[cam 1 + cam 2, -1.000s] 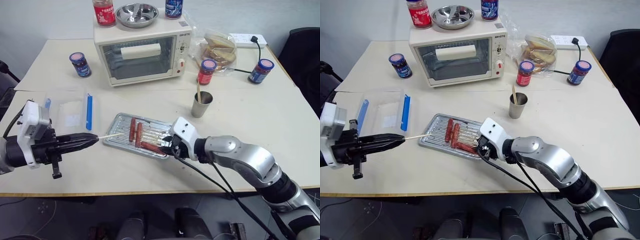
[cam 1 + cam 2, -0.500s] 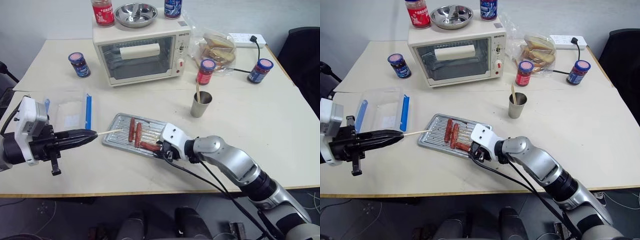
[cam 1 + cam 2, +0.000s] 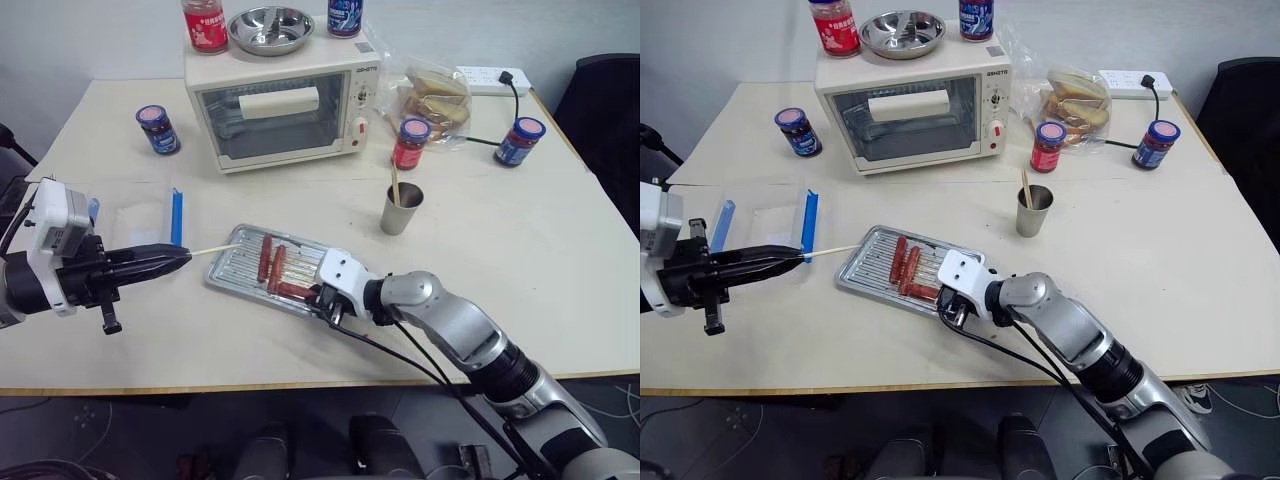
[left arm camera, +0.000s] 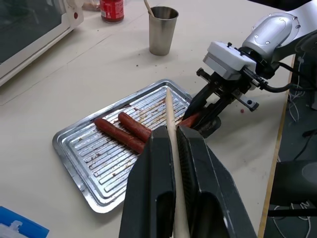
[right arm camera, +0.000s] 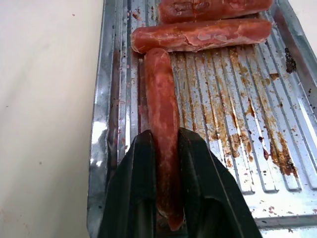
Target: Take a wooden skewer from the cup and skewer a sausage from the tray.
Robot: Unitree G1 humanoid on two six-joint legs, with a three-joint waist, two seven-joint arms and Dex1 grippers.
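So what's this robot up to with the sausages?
It is getting ready to put a sausage on a stick. Its left gripper holds a wooden skewer pointed toward the metal tray. Its right gripper has its two fingers closed around the nearest sausage, which lies in the tray beside two others. The cup behind the tray holds another stick. No sausage is pierced yet.

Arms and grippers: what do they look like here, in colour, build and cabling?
The right gripper has two black fingers under a boxy white wrist housing, on a glossy silver arm with black joint sections; black cables loop beneath it. The left gripper has long tapering black fingers on a black body, also capped by a white box.
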